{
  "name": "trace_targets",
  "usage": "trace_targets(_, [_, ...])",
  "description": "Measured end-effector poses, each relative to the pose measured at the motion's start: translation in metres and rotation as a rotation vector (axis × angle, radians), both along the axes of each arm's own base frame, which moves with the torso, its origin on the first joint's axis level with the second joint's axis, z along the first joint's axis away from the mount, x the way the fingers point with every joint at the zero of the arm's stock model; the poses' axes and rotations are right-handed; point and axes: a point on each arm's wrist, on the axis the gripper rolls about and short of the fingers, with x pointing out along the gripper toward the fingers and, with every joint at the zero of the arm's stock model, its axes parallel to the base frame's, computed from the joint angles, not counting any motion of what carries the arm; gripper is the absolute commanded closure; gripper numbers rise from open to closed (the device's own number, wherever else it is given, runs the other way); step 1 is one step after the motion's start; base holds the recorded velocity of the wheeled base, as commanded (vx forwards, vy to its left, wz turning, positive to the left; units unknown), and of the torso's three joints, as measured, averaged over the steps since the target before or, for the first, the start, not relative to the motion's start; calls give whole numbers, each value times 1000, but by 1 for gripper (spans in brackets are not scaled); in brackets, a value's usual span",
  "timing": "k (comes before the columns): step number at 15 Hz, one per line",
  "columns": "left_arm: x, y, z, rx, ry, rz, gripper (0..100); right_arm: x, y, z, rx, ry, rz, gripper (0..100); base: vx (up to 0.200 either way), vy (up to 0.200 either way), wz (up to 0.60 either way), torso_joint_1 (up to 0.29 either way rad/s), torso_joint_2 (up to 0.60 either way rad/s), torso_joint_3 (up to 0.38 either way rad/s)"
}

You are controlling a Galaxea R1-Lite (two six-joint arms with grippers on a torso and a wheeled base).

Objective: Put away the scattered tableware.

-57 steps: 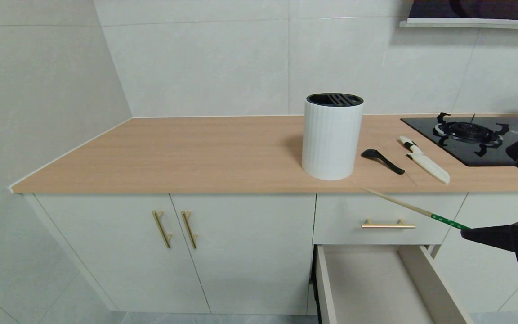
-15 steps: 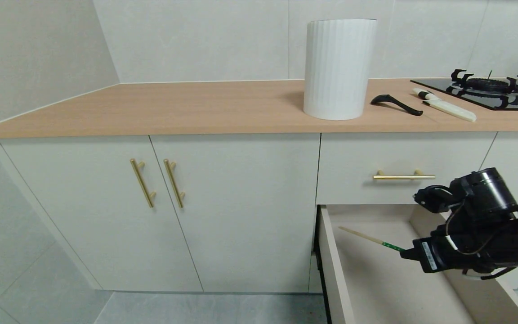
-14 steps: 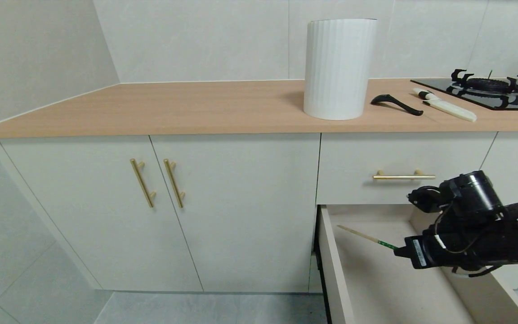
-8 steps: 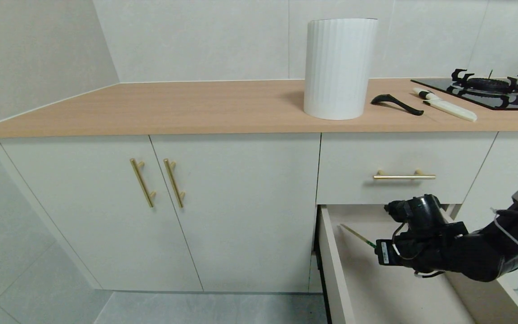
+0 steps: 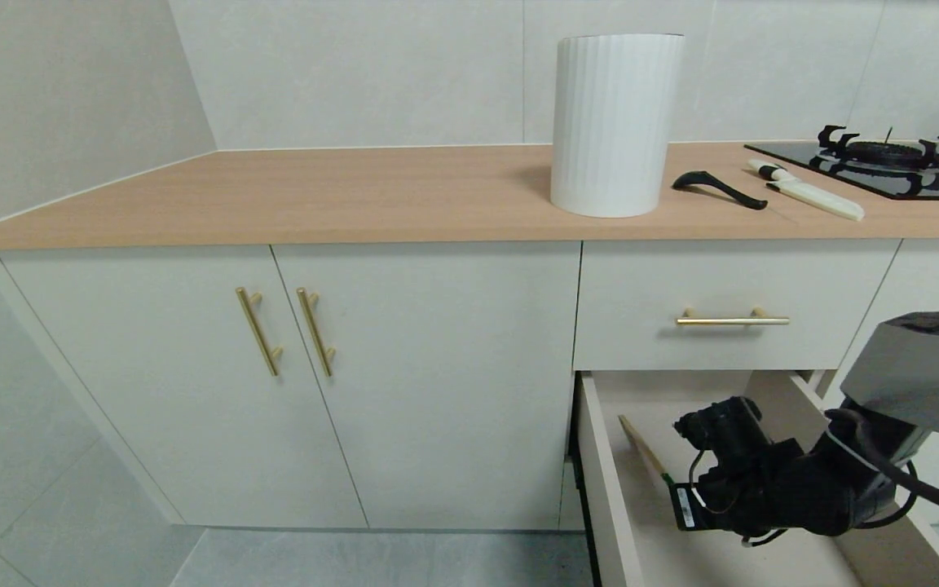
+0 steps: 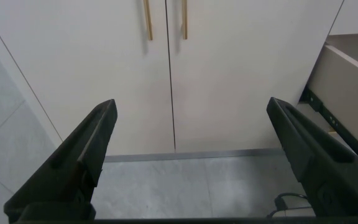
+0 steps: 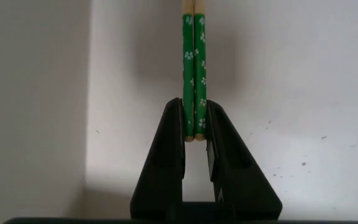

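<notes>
Head view: the right end effector (image 5: pixel 676 496) sits low in the open drawer (image 5: pixel 600 481) at the lower right of the frame; its fingers are hard to make out against the dark wrist; the chopsticks (image 5: pixel 642 447) slant up and left from it, close along the drawer's left wall; their green end is mostly hidden, and whether they touch the drawer floor cannot be told. The drawer's front is cut off by the bottom edge. On the surface (image 5: pixel 315 191), right of centre, stands a white ribbed holder (image 5: pixel 612 122), its opening out of sight; just to its right lie a black spoon (image 5: pixel 718 188) and a white knife (image 5: pixel 805 196); the hob (image 5: pixel 877 163) is cut off at the right edge.

Left wrist view: the left end effector (image 6: pixel 191 158) is spread wide with nothing between its fingers (image 6: pixel 86 162); beyond it are cabinet doors (image 6: pixel 229 68) and the floor (image 6: pixel 185 186).

Right wrist view: the right end effector (image 7: pixel 194 146) is pinched tight on the flower-printed green ends of the chopsticks (image 7: pixel 194 62), held side by side over the pale drawer floor; their far tips are cut off.
</notes>
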Motion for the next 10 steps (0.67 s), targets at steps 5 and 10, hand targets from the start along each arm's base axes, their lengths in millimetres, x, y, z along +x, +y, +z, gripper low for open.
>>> trace_targets(5, [0,0,0,0,0,-1,0,3,3,-26,-65,44,-17,100,0,0,0,0,0,0])
trace_targets(10, [0,0,0,0,0,-1,0,2,3,-31,-72,58,-17,0,0,0,0,0,0,0])
